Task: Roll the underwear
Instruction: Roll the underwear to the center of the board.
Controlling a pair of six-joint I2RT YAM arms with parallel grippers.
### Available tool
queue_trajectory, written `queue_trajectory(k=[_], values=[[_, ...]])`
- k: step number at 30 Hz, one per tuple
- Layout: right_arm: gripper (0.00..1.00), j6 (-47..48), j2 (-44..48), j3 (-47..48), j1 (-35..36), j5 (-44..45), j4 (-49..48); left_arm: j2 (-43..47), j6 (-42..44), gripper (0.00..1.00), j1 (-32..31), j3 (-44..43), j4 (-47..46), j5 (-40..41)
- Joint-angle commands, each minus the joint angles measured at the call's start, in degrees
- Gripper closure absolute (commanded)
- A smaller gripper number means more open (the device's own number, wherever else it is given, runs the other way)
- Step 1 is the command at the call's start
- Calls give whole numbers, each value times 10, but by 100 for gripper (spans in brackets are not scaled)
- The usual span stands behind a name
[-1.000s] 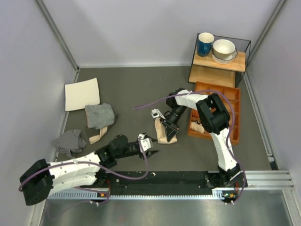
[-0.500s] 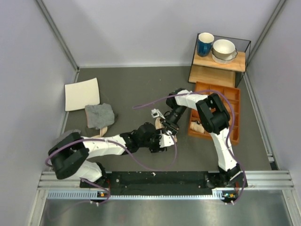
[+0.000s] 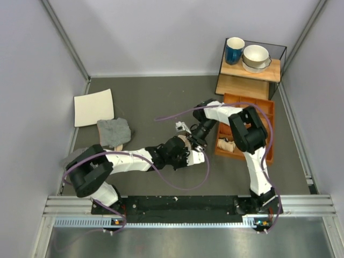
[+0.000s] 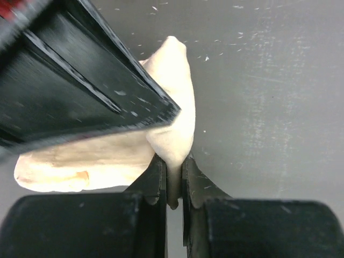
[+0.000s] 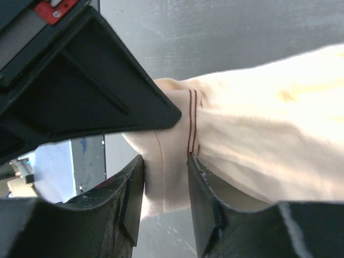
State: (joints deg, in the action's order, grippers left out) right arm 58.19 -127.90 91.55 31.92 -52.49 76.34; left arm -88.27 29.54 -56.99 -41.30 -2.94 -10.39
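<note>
The left gripper (image 4: 173, 181) is pinched tight on a fold of the thin, pale peach-beige cloth underwear (image 4: 176, 88), which lies bunched on the dark grey table (image 4: 269, 107), its brown-stitched hem loose between the right gripper's open fingers.

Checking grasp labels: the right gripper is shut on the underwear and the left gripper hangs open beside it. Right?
No. The left gripper is shut on the underwear; the left wrist view shows a fold pinched between its fingers. The right gripper is open around it.
</note>
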Motion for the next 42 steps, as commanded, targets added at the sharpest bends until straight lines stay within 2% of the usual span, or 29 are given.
queue_trajectory(k=[1,9,13,15,16,18,19,21,22,24,31,35,42], values=[[59,-26,103,-14,-50,11,-50,6,-38,100,20,-21,21,-73],[57,-72,265,-84,-149,29,-170,-21,-146,100,126,-38,34,-236],[55,-60,393,-147,-173,28,-243,-66,-216,100,164,-54,34,-296],[49,-28,442,-208,-173,6,-262,-91,-264,100,182,-80,44,-314],[40,-3,463,-232,-170,-28,-268,-118,-277,100,188,-91,63,-322],[31,93,524,-308,-158,-51,-277,-145,-314,100,201,-119,77,-347],[24,153,544,-333,-148,-51,-283,-167,-336,100,205,-127,86,-352],[21,177,585,-397,-95,-22,-326,-188,-352,100,216,-147,92,-372],[21,170,594,-413,-71,21,-347,-203,-374,100,219,-149,92,-372],[21,166,604,-446,-17,58,-398,-217,-392,100,231,-159,92,-382],[23,154,556,-487,80,228,-531,-264,-440,98,243,-181,101,-377],[23,159,516,-500,97,264,-574,-269,-446,96,245,-187,98,-379],[26,166,437,-490,109,302,-592,-263,-455,90,248,-193,89,-380]])
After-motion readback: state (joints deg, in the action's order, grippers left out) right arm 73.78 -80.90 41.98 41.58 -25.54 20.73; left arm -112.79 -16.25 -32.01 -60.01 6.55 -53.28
